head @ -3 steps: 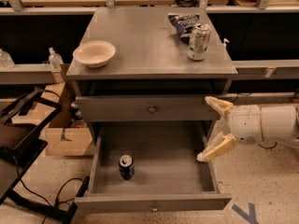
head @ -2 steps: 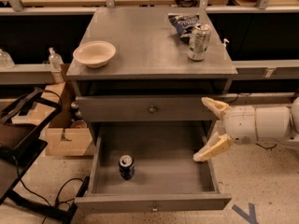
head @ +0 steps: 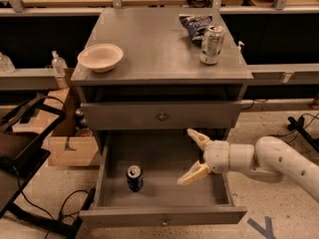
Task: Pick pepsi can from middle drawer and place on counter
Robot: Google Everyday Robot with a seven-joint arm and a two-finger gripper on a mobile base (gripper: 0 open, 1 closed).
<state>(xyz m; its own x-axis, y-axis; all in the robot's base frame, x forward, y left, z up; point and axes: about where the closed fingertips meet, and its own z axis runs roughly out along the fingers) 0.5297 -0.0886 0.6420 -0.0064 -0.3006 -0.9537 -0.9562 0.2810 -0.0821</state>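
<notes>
The pepsi can (head: 134, 178), dark blue with a silver top, stands upright in the left front of the open middle drawer (head: 164, 195). My gripper (head: 191, 156) hangs over the right half of the drawer, its two tan fingers spread wide and pointing left, empty. It is well to the right of the can and apart from it. The grey counter (head: 154, 44) is the cabinet's top, above the shut shallower drawer (head: 162, 116).
On the counter stand a cream bowl (head: 100, 57) at the left, a taller silver-green can (head: 212, 45) and a dark chip bag (head: 194, 23) at the right. A cardboard box (head: 70, 148) and black frame (head: 25, 153) sit left of the cabinet.
My gripper has moved left, from beside the drawer's right wall to over the drawer's right half, closer to the can. The can has not moved.
</notes>
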